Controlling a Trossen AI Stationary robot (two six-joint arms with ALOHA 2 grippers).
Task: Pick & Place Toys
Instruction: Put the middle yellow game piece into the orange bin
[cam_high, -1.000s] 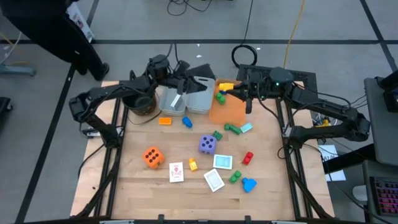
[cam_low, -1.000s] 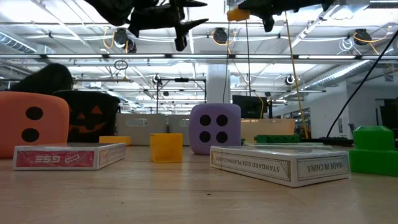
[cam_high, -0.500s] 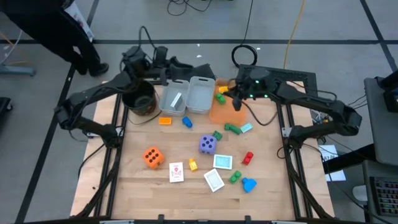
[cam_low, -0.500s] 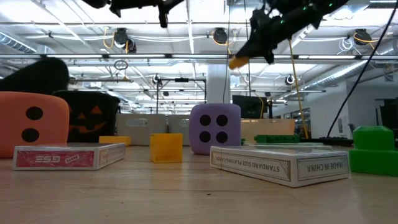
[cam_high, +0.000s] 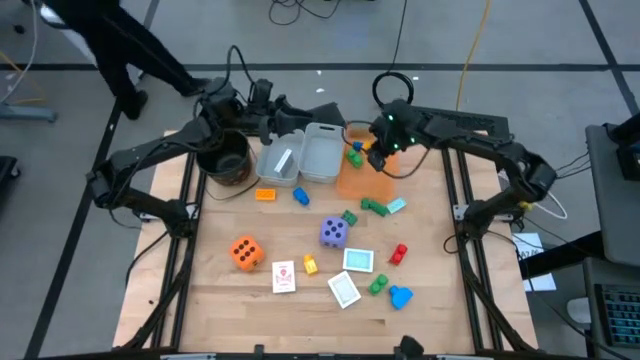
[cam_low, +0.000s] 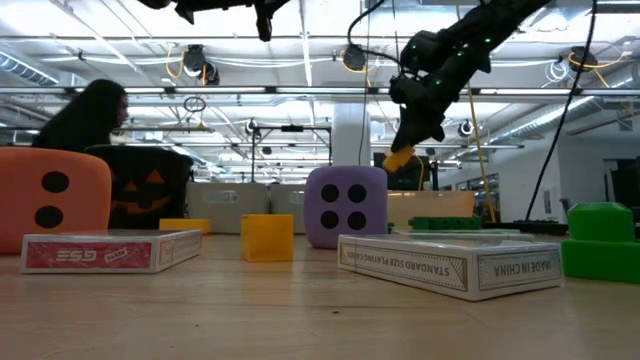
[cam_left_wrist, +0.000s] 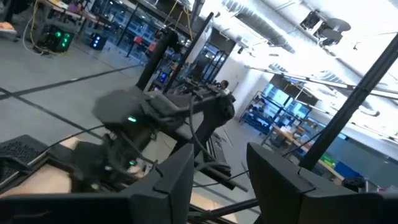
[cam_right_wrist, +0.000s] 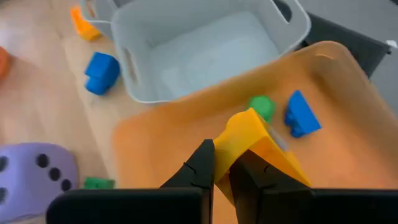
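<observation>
Card box (cam_low: 450, 264): "STANDARD SIZE PLAYING CARDS"

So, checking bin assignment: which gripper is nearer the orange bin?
Right. The right gripper, holding a yellow block, hangs over the orange bin; the left gripper is raised beyond the grey bins.

Wooden worktop (cam_high: 250, 310) carried: black pot (cam_high: 224, 159), two grey bins (cam_high: 301, 155), orange bin (cam_high: 366, 176). A person (cam_low: 88, 117) stood beyond.

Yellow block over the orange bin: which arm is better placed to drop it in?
Right. The right gripper holds the yellow block above the orange bin; the left gripper hangs beyond the grey bins.
</observation>
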